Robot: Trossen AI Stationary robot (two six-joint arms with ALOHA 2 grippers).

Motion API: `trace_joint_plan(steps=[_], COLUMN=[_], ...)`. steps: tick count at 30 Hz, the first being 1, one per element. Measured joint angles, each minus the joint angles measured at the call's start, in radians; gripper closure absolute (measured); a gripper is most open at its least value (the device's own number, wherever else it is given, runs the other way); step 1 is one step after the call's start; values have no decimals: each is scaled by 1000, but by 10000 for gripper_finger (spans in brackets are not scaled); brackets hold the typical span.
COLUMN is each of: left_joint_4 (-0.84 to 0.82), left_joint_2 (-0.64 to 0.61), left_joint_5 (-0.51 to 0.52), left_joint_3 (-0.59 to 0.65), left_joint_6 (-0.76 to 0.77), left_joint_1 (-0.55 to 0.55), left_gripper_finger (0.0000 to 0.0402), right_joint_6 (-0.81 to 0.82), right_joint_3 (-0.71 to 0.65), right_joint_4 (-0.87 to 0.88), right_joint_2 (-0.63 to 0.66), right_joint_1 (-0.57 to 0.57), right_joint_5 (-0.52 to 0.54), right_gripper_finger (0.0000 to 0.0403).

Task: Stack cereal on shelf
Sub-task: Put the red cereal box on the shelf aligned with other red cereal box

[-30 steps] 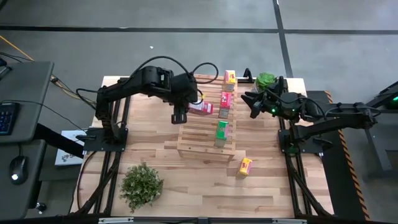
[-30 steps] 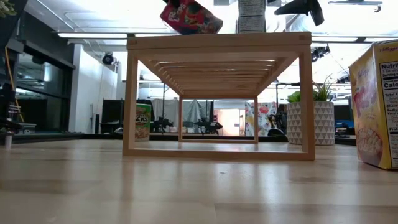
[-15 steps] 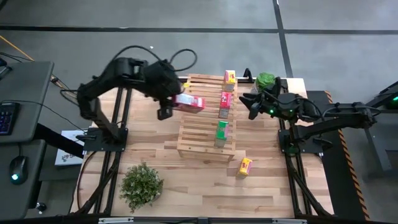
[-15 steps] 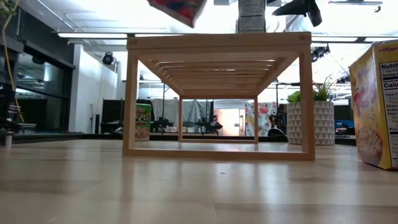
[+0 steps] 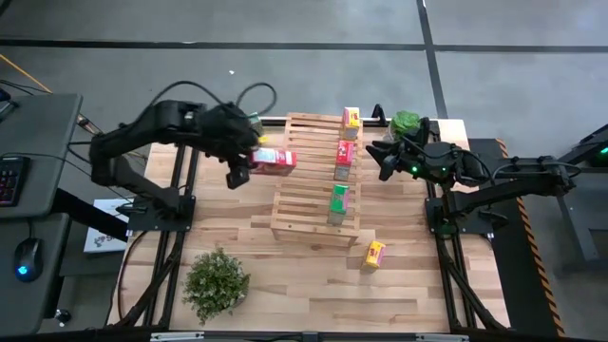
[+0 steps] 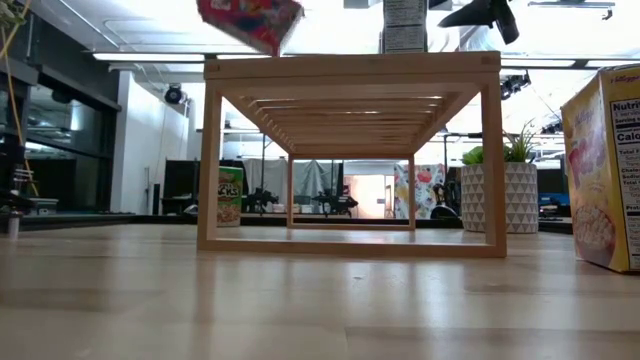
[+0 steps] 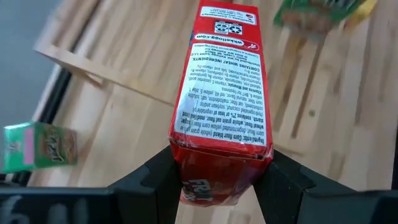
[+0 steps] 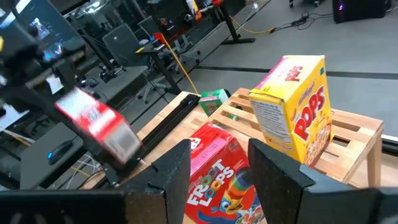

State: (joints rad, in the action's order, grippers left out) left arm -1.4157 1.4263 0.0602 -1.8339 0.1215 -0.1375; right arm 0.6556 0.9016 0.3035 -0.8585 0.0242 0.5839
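The plank table (image 5: 313, 285) carried the light-wood slatted shelf (image 5: 302, 204) near its middle, running toward the far edge. Along the shelf's right side stood a yellow Pops box (image 5: 351, 118) at the far end, then a red Froot Loops box (image 5: 346, 152), then a green box (image 5: 338, 198) nearer the front. A second yellow box (image 5: 375, 254) sat on the tabletop just off the shelf's near right corner. The left gripper (image 5: 245, 163) was clenched on another red cereal box (image 5: 275, 160), holding it in the air beside the shelf's far left corner (one more green box (image 7: 38, 146) lay on the table past it). The right gripper (image 5: 383, 160) hung beside the shelf's right edge, jaws parted and holding nothing.
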Motion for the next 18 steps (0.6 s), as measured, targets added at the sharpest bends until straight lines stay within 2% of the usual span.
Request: trace_joint_plan(steps=[8, 18], left_joint_4=[-158, -155], left_joint_2=[151, 239], left_joint_5=[-23, 3], left_joint_3=[-85, -132], left_joint_6=[-80, -166], left_joint_1=[1, 11], left_gripper_finger=[240, 240], right_joint_6=[0, 2], right_joint_3=[0, 0], right_joint_4=[3, 3], right_joint_2=[0, 0], right_joint_1=[0, 0], right_joint_5=[8, 8], right_gripper_finger=[249, 249])
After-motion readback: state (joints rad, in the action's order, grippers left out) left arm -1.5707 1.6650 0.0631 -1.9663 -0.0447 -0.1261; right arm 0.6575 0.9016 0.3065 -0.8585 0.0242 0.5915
